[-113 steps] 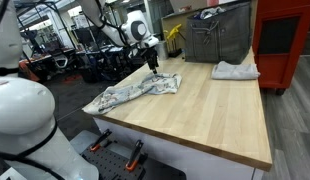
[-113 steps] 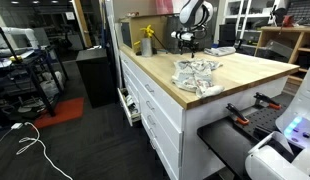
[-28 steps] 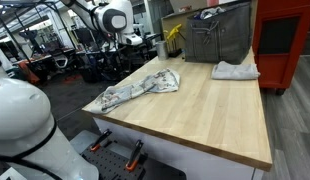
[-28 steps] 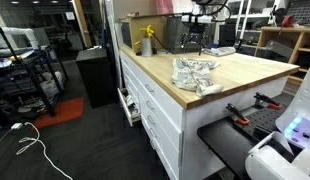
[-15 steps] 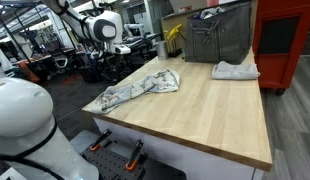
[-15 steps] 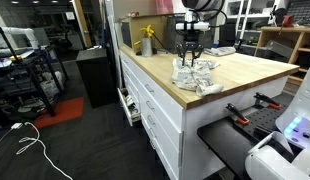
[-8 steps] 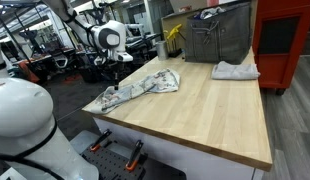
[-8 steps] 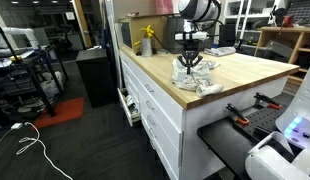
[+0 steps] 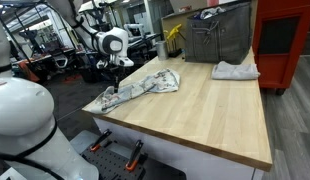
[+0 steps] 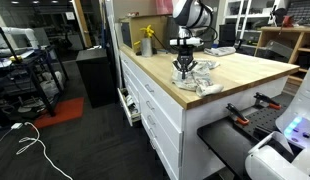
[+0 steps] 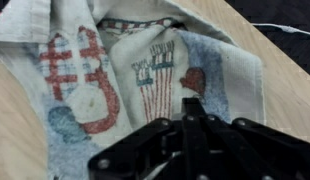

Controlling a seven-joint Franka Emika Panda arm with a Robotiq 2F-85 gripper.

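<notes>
the black two-fingered gripper [image 9: 114,88] stands over the near end of a crumpled white cloth printed with red, blue and grey pictures [image 9: 145,88], which lies on the pale wooden table top [image 9: 205,115] close to its corner and long edge. in the wrist view the gripper [image 11: 190,108] has its jaws closed tight, tips together and pressed onto the cloth [image 11: 145,60] just below a striped red and blue print. whether a fold is caught between them cannot be told.

the likely trouble is a thin catch: with the jaws met on flat fabric, they may hold only a thread-thin pinch or none, and the cloth would slip free on any lift. the cloth also sits near the table edge in an exterior view [image 10: 198,75], so a sideways drag could pull it over the side. tips pushed hard into the wood could scrape it.

at the far end of the table stands a grey fabric bag [image 9: 217,40]; something dark shows above its rim, too small to name. beside it are a yellow bottle-like thing [image 9: 173,38] and a second, plain white folded cloth [image 9: 235,70], well apart from the gripper.
</notes>
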